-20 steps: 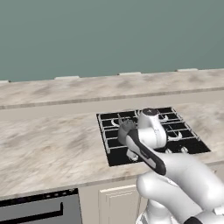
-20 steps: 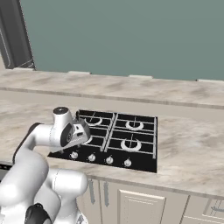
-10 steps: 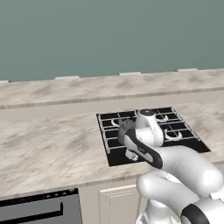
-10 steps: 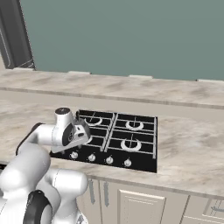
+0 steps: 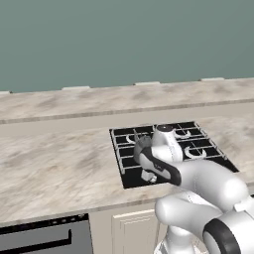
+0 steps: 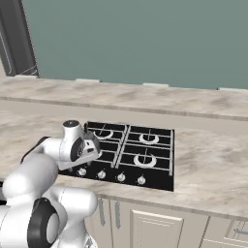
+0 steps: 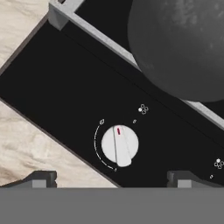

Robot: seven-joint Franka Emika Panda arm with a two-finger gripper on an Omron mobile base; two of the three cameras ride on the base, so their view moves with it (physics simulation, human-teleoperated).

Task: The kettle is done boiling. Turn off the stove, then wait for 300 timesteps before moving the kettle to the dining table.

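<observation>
Here our gripper (image 7: 109, 177), fingers apart, hangs just above the stove (image 7: 65, 87) knob (image 7: 120, 145), centred between them; kettle (image 7: 183, 43) beyond.

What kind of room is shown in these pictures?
Most likely a kitchen, though a rendered one. A black four-burner stove with a row of knobs is set into a marble counter, with cream cabinet doors below.
</observation>
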